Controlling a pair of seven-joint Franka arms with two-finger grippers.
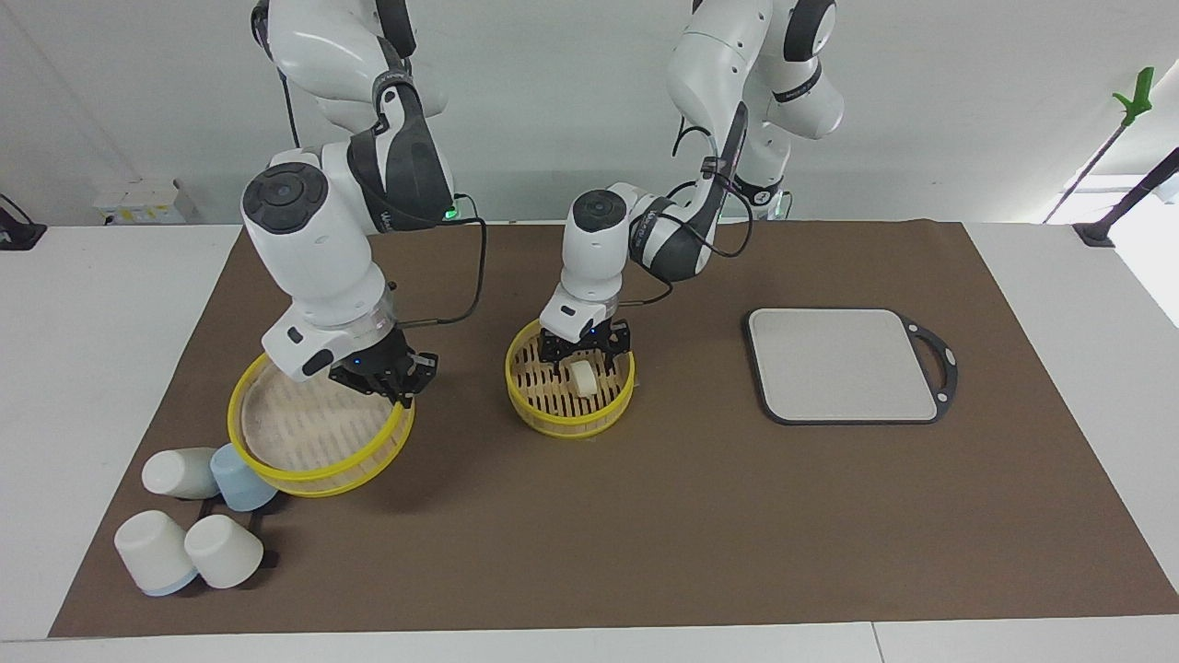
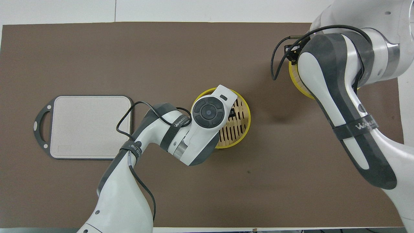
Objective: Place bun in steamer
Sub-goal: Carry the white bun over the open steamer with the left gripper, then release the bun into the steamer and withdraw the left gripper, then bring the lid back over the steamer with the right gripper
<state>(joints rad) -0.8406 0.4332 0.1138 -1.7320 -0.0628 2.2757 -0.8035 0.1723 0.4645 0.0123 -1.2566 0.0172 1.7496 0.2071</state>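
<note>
Four cups [image 1: 193, 516] lie on their sides at the right arm's end of the mat. Beside them, the right gripper [image 1: 391, 382] is clamped on the rim of one tilted steamer lid [image 1: 318, 433], raised. Mid-table, one steamer [image 1: 569, 391] holds one bun [image 1: 581, 376]; the left gripper [image 1: 584, 354] stands just above it, fingers spread apart. One cutting board [image 1: 843, 364] lies toward the left arm's end.

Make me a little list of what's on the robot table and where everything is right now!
bun: small cream-white lump lying on the slats inside the steamer
steamer: round yellow-rimmed basket mid-table
left gripper: open, just above the bun
right gripper: shut on the rim of the yellow-rimmed lid, held tilted
cups: white and blue, beside the lid
cutting board: grey, toward the left arm's end
</note>
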